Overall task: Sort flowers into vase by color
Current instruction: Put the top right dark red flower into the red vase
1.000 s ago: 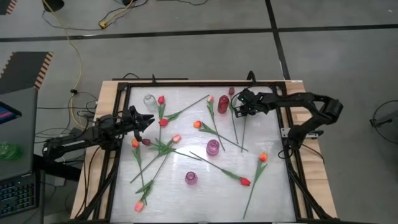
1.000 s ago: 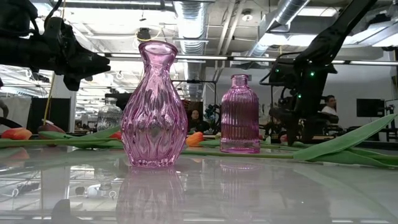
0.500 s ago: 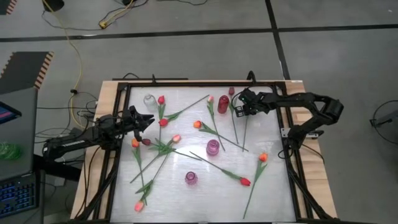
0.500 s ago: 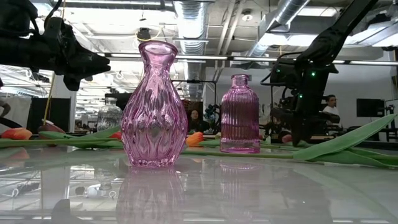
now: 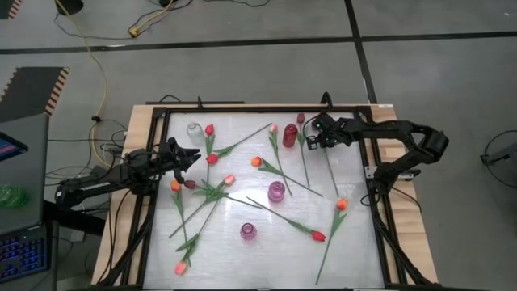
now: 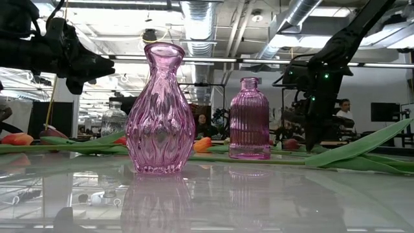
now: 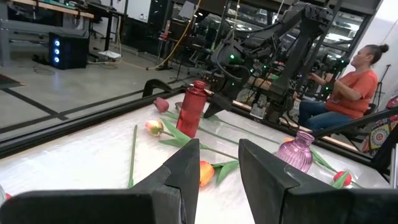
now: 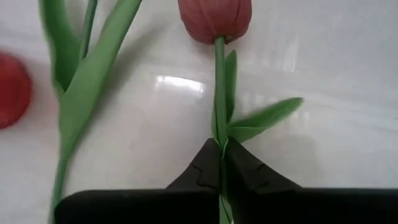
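Fingers of the right gripper (image 8: 219, 163) are pinched shut on the stem of a maroon tulip (image 8: 215, 18), at 1 o'clock on the table (image 5: 355, 242), w/ the red vase (image 5: 289, 135) just beside. Left gripper (image 7: 219, 171) waits at 9 o'clock, fingers apart, holding nothing. Step, I'd judge: pick made; next needs lift, then stem-first into a vase. Other flowers (image 5: 266, 166) scattered on glossy white surface. Room: workshop, seated person (image 7: 345, 87).
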`<state>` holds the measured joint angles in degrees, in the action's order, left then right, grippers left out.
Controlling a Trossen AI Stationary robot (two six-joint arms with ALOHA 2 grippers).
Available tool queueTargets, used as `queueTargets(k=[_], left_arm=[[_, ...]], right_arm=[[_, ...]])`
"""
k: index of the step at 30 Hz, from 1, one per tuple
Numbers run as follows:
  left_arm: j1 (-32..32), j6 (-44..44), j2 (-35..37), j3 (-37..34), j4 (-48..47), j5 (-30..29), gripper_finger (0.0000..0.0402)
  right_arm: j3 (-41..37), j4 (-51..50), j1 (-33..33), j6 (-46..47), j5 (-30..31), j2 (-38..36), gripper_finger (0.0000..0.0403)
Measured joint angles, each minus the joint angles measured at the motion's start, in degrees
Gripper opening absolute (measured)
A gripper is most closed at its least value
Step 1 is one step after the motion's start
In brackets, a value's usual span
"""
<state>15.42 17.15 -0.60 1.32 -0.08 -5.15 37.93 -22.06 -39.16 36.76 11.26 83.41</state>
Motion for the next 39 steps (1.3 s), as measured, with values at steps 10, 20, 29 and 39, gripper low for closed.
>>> queueTargets(k=[10,20,29,39], left_arm=[[0.0,0.0,0.0,0.0,0.0,0.0,0.0098],[0.0,0.0,0.0,0.0,0.0,0.0,0.0098],[0.0,0.0,0.0,0.0,0.0,0.0,0.0098],[0.0,-0.6,0.0,0.0,0.0,0.0,0.0098]], right_arm=[[0.0,5.0,-3.8,-4.4,0.0,-14.4,0.0036],[0.1,28.5,-3.2,-12.3,-2.4,-27.4,0.0038],[0.1,49.0,0.1,-16.6,-9.9,-27.9,0.0039],[0.1,59.4,3.6,-26.1,-9.9,-27.8,0.0039]])
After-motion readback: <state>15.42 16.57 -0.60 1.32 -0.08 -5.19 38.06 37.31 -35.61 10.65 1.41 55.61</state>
